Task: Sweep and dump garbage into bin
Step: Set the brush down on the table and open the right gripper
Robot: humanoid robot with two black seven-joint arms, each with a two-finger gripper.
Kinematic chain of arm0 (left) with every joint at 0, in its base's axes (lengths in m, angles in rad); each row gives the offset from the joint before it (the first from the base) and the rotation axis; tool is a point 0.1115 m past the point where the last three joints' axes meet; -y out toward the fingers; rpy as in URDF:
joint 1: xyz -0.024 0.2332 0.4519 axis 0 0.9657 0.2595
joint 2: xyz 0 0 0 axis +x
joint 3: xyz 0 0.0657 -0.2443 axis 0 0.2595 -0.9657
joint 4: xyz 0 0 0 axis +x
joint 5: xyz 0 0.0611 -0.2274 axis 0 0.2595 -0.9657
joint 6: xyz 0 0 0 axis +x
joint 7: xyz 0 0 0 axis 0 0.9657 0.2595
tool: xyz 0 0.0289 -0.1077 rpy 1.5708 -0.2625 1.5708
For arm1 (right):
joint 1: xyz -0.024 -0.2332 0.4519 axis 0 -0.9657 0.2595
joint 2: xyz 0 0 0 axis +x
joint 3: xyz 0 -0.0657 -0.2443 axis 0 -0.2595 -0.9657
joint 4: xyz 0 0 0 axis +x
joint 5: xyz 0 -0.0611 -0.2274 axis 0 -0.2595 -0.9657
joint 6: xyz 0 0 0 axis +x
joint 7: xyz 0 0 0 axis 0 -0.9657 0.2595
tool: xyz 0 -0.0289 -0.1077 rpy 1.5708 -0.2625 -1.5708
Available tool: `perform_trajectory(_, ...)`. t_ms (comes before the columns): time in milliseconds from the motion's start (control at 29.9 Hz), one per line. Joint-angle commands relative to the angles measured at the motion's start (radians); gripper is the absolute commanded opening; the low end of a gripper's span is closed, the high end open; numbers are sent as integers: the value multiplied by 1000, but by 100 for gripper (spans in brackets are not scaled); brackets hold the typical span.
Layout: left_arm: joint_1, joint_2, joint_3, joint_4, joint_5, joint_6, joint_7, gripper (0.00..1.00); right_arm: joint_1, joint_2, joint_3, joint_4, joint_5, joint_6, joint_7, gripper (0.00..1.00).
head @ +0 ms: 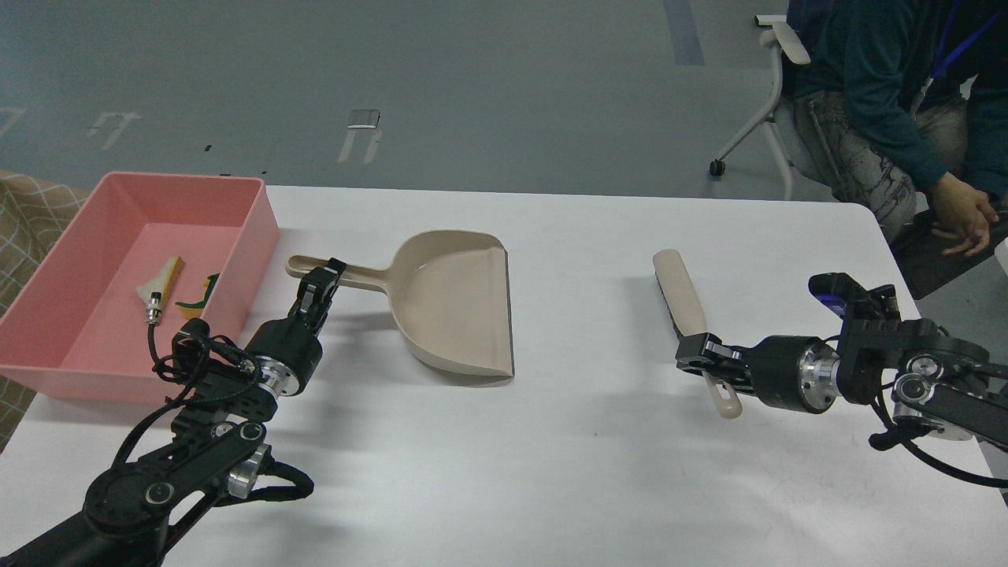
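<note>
Both garbage pieces [175, 285] lie in the pink bin [47, 339] at far left. The left gripper [324, 277] seems to pinch the dustpan [457, 303] handle; the right gripper [697, 353] pinches the brush [683, 295].

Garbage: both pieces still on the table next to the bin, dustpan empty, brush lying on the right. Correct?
Not quite. The head view shows both garbage pieces, the slice and the yellow chunk, inside the bin, not on the table. The dustpan is empty, but the brush is held in the right gripper.

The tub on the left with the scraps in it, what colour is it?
Salmon pink, with plain walls. The bin shows clearly in the head view.
</note>
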Motion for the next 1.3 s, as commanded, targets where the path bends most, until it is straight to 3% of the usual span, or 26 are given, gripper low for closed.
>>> perform_trajectory(0,0,-4,-1,3,0,1,0,42,-23,-1,25,-1,1,0,3,0)
perform_trajectory(67,0,-10,-1,7,0,1,0,81,-33,-1,32,-1,2,-2,5,0)
perform_trajectory(134,0,-16,-1,7,-1,1,2,96,-37,-1,34,-1,2,-2,3,2)
perform_trajectory(267,0,-16,-1,8,-1,-1,2,97,-43,-1,34,-1,4,-3,3,7)
perform_trajectory(368,-1,-16,-1,8,-1,-7,0,98,-49,-1,40,-1,6,-5,3,18)
perform_trajectory(502,3,-16,2,7,0,-14,0,98,-59,-1,40,-2,6,-3,3,25)
perform_trajectory(903,25,1,20,-10,-1,-21,-4,98,-79,-3,61,-1,7,-5,3,26)
perform_trajectory(1070,23,3,19,-10,-3,-21,-6,98,-81,-3,66,-1,7,-8,16,19)
perform_trajectory(1170,25,4,19,-10,-3,-21,-6,98,-101,-3,80,2,7,-20,72,7)
perform_trajectory(1271,29,7,19,-15,-3,-21,-7,98,-125,-3,101,2,9,-20,100,2)
